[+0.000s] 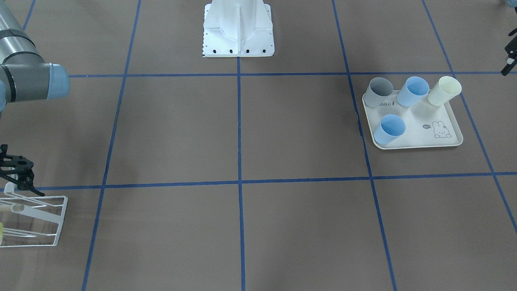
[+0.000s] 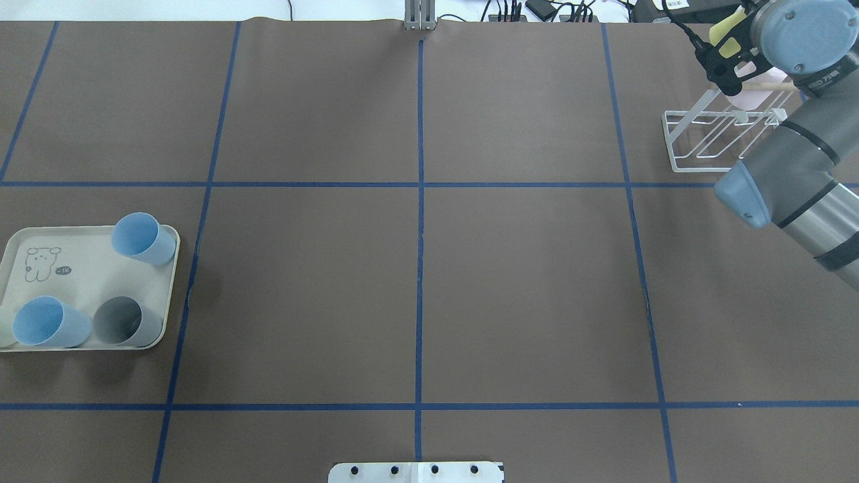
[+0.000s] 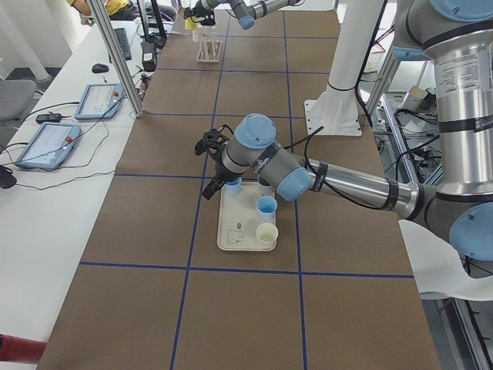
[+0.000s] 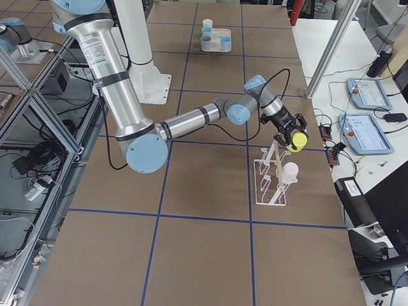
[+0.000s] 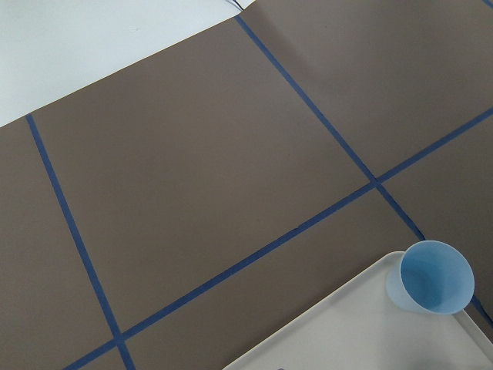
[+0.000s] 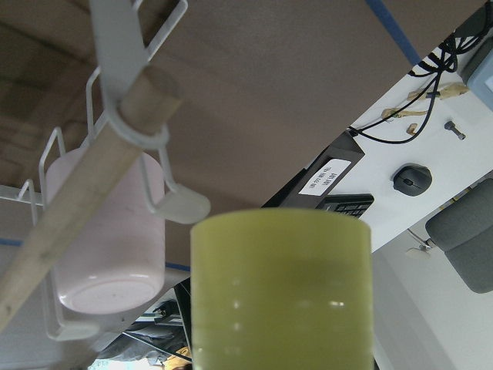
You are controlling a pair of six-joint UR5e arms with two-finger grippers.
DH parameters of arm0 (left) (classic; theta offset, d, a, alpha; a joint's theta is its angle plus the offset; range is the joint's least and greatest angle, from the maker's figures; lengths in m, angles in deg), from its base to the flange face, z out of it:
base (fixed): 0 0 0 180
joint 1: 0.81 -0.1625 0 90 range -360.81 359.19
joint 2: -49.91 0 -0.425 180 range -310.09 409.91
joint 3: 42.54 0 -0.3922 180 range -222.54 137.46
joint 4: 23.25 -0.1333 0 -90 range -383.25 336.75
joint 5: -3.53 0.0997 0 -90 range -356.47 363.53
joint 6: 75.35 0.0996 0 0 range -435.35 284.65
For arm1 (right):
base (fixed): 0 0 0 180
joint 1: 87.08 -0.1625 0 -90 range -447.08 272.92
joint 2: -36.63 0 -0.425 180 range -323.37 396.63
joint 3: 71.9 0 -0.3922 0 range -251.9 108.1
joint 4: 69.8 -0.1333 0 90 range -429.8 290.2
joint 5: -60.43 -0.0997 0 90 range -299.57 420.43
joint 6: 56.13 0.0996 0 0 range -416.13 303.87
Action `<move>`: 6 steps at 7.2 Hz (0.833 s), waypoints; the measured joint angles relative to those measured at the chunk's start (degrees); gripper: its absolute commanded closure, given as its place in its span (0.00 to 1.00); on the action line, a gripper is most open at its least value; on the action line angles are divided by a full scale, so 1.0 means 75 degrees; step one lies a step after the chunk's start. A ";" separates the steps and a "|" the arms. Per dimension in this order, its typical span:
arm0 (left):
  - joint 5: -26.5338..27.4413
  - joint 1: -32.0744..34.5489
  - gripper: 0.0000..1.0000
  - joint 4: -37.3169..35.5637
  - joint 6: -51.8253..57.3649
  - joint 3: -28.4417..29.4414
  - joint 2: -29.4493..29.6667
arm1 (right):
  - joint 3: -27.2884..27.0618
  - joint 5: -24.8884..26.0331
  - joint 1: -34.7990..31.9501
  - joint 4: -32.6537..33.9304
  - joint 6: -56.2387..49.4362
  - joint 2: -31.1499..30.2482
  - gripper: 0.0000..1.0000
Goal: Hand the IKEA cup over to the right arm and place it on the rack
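Note:
A yellow-green IKEA cup [image 6: 281, 293] fills the foreground of the right wrist view, and my right gripper [image 2: 723, 57] is shut on it. It hangs just above the near end of the white wire rack [image 2: 711, 144], beside the wooden rod [image 6: 85, 200]. A pink cup [image 6: 108, 247] sits upside down on the rack's prongs. My left gripper [image 1: 509, 56] hovers at the table's other end, next to the tray [image 1: 420, 137]; it is wide open.
The cream rabbit-print tray [image 2: 80, 268] holds a grey cup [image 1: 381, 92], two blue cups [image 1: 412, 91] [image 1: 389, 129] and a cream cup [image 1: 444, 91]. The robot's white base [image 1: 238, 32] stands mid-table. Tablets and cables lie on the desk past the rack [image 4: 271, 182].

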 measured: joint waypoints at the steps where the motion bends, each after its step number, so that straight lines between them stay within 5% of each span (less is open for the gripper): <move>1: 0.0005 -0.0002 0.00 0.0000 0.0000 -0.0004 0.0005 | -0.0013 0.0082 0.0058 0.0005 0.0004 -0.0099 0.74; 3: 0.0001 -0.0010 0.00 0.0000 0.0000 -0.0009 0.0009 | -0.0021 0.0166 0.0150 0.0001 0.0014 -0.0222 0.69; 5: -0.0003 -0.0005 0.00 0.0000 0.0000 -0.0015 0.0010 | -0.0017 0.0192 0.0223 0.0000 0.0022 -0.0238 0.35; 6: -0.0003 -0.0004 0.00 0.0000 0.0000 -0.0014 0.0010 | -0.0006 0.0232 0.0284 0.0000 0.0018 -0.0241 0.32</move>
